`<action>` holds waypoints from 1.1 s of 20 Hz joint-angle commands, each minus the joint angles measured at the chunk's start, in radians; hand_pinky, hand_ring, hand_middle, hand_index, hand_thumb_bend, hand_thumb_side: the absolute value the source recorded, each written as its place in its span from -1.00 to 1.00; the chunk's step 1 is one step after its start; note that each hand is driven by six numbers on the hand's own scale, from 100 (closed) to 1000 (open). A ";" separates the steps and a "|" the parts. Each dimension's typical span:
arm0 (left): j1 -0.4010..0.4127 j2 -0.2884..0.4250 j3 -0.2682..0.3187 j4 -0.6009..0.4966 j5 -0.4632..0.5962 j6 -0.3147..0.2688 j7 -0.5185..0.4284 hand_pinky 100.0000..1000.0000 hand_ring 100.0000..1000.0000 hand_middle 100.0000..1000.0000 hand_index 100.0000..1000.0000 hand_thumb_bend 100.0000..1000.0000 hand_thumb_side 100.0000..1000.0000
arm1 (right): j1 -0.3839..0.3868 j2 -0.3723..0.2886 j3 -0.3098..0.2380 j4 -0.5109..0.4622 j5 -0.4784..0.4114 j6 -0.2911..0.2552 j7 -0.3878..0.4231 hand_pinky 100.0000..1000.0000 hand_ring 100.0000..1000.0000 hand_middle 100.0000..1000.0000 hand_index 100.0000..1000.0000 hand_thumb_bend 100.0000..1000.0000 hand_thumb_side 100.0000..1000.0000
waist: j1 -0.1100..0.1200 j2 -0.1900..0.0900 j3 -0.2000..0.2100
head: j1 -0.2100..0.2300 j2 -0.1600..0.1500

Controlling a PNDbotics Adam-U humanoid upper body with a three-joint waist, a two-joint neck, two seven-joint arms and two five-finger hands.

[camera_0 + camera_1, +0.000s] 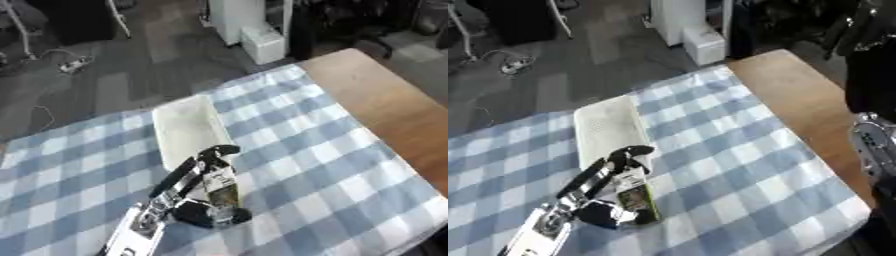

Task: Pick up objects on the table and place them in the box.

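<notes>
A white oblong box [185, 125] lies on the blue-and-white checked cloth [324, 165], its long side running away from me. My left hand [194, 210] comes in from the lower left, just in front of the box's near end. Its fingers [216, 151] and thumb are curled round a small packet [222, 186] with a white top and a dark olive label. The packet is at the box's near rim, outside it; I cannot tell whether it touches the cloth. My right arm [873, 142] shows at the right edge of the right eye view, with its hand raised.
Bare wooden tabletop [385, 105] runs along the right of the cloth. The table's far edge falls to a grey floor with a white unit [262, 42] and cables [70, 64].
</notes>
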State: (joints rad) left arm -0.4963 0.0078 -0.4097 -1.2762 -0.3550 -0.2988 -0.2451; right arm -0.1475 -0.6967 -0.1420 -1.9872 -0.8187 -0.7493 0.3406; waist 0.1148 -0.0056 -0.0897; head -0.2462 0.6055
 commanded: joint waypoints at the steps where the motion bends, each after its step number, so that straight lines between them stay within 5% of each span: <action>1: -0.011 -0.007 0.012 -0.003 -0.013 -0.002 0.010 -0.02 0.34 0.73 0.85 0.28 -0.05 | -0.016 -0.037 -0.013 -0.013 -0.005 -0.002 0.004 -0.19 -0.26 -0.21 0.11 -1.00 1.00 | -0.007 -0.009 0.000 | 0.006 -0.011; 22: 0.001 -0.031 0.029 0.102 -0.045 -0.057 -0.014 -0.12 0.26 0.69 0.84 0.32 -0.02 | -0.020 -0.036 -0.013 -0.013 -0.011 0.000 0.009 -0.19 -0.27 -0.21 0.11 -1.00 1.00 | -0.007 -0.006 -0.001 | 0.002 -0.010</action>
State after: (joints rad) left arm -0.4930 -0.0192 -0.3794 -1.1877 -0.3924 -0.3531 -0.2547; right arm -0.1514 -0.7042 -0.1421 -1.9872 -0.8263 -0.7469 0.3431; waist 0.1150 -0.0057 -0.0901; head -0.2462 0.6054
